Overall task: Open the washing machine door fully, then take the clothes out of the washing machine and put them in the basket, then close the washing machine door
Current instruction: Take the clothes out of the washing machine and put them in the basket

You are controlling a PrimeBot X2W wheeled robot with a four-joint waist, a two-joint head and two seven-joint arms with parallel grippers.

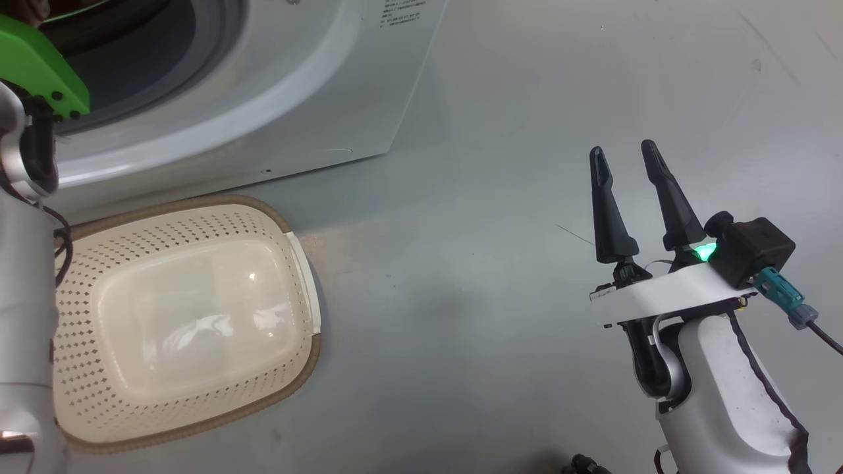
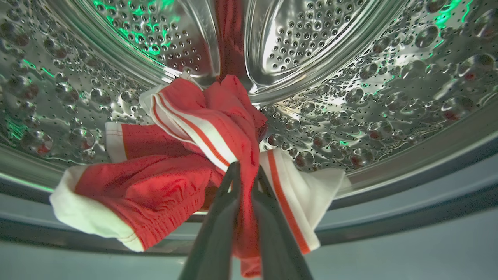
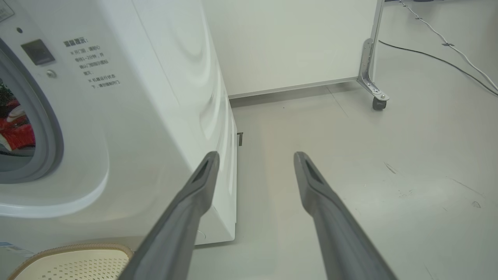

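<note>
Hidden behind the left tool (image 2: 247,168): a strip of the clothes (image 2: 155,186), cut off near its base by the bottom edge. Left of the right tool (image 3: 255,154), cut off by the edge: the basket (image 3: 78,266). Too small to read: print (image 3: 93,62) on the washing machine (image 3: 155,116).

There is one washing machine (image 1: 296,85), one basket (image 1: 197,199), one bunch of red-and-white clothes (image 2: 155,182) whose pieces cannot be counted apart, two hands, the left hand (image 2: 246,169) and the right hand (image 1: 622,147), each with two dark fingers (image 3: 330,217), one caster (image 3: 378,103) and two floor cables (image 3: 444,44).
</note>
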